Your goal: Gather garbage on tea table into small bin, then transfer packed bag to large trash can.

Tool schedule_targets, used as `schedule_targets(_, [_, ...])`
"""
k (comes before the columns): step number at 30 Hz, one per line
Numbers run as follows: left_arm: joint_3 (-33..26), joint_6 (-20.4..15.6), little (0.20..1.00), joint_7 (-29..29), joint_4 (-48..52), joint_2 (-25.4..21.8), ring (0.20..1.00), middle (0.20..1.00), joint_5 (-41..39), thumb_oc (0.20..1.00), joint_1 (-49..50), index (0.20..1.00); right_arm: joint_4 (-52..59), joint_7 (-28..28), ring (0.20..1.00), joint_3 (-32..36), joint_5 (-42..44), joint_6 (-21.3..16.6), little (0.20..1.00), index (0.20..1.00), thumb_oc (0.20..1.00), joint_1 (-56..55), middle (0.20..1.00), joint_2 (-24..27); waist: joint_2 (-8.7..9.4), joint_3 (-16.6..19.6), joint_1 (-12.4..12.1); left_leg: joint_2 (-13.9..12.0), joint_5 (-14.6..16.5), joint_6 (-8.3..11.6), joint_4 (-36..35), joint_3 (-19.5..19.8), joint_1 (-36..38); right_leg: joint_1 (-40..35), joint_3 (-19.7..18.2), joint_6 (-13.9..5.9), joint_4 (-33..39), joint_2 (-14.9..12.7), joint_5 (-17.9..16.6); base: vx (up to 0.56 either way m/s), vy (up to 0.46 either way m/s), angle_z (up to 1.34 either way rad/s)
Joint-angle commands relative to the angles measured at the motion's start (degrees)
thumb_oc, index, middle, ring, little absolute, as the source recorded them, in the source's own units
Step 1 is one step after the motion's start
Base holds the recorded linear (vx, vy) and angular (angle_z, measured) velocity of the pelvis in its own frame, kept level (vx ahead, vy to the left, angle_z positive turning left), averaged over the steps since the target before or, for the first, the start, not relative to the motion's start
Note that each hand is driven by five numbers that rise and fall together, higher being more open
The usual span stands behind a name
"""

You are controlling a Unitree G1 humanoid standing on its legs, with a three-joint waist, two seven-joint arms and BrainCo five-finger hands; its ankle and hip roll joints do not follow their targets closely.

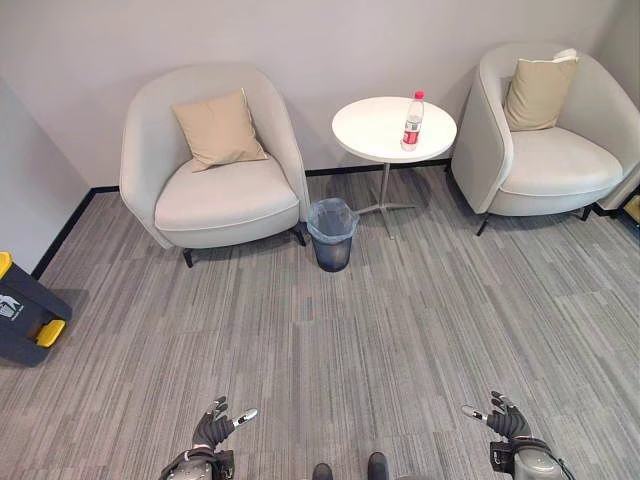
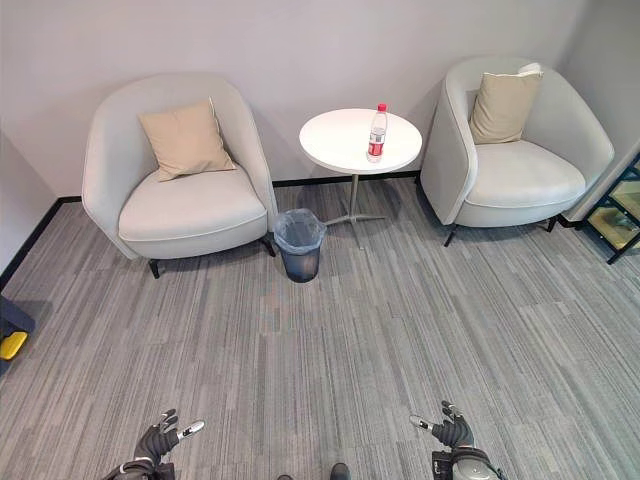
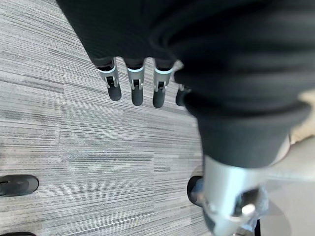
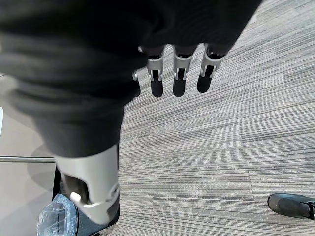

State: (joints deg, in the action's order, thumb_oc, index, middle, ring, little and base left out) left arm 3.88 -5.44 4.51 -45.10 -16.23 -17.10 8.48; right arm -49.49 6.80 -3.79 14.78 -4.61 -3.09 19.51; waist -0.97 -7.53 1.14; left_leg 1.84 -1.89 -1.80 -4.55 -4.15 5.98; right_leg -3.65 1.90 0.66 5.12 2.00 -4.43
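Standing upright near the right edge of a round white table (image 1: 385, 125): one clear plastic bottle (image 1: 412, 122) with a red cap and red label, the sole item up there. Just beside the table's foot, on the grey striped floor (image 1: 400, 300), a small dark bin (image 1: 332, 233) lined with a pale blue bag, close to the front corner of the left armchair (image 1: 215, 165). On that chair's seat, a tan cushion (image 1: 218, 130) leaning against the backrest. To the right of the table, a second pale armchair (image 1: 545, 135) with its own tan cushion (image 1: 538, 92). At the far left, by the wall, part of a dark trash can (image 1: 25, 315) with yellow trim.

High over the floor and well apart from the table, both hands. Left hand (image 1: 215, 428): fingers (image 3: 137, 88) straight and relaxed, holding nothing. Right hand (image 1: 505, 417): fingers (image 4: 179, 78) likewise extended side by side, nothing in their grasp.
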Motion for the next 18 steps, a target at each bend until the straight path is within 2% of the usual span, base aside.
schedule_targets(1, [-0.4, -1.5, 1.0, 0.6, -1.4, -1.5, 1.0, 1.0, 0.4, 1.0, -2.7, 1.0, -1.2, 0.3, 1.0, 0.0, 2.1, -1.6, 1.0, 1.0, 1.0, 2.9, 1.0, 1.1, 1.71, 1.8, -0.1, -0.7, 6.2, 2.98, 0.1, 2.6, 0.9, -3.1, 0.2, -5.27, -0.1, -3.1, 9.0, 0.0, 0.0, 0.0])
schedule_targets(10, [0.0, -1.3, 1.0, 0.4, -1.0, -1.8, 1.0, 1.0, 0.5, 1.0, -2.9, 1.0, -1.4, 0.3, 1.0, 0.4, 2.7, -1.2, 1.0, 1.0, 1.0, 3.1, 1.0, 1.3, 1.63, 1.6, -0.1, -0.3, 6.9, 2.65, 1.0, 2.5, 0.7, -3.2, -0.1, -5.43, -0.1, -3.5, 8.9, 0.0, 0.006, -0.01])
schedule_targets(18, [0.5, -1.5, 1.0, 0.4, 1.3, -2.7, 1.0, 1.0, 0.5, 1.0, -3.2, 1.0, -2.0, 0.4, 1.0, 0.5, 3.1, -0.5, 1.0, 1.0, 1.0, 4.3, 1.0, 1.2, 2.04, 0.5, -0.7, 0.3, 8.4, 1.78, 5.5, 1.4, -3.1, -0.8, -0.4, -6.07, -2.4, -4.6, 8.9, -0.02, 0.041, -0.08])
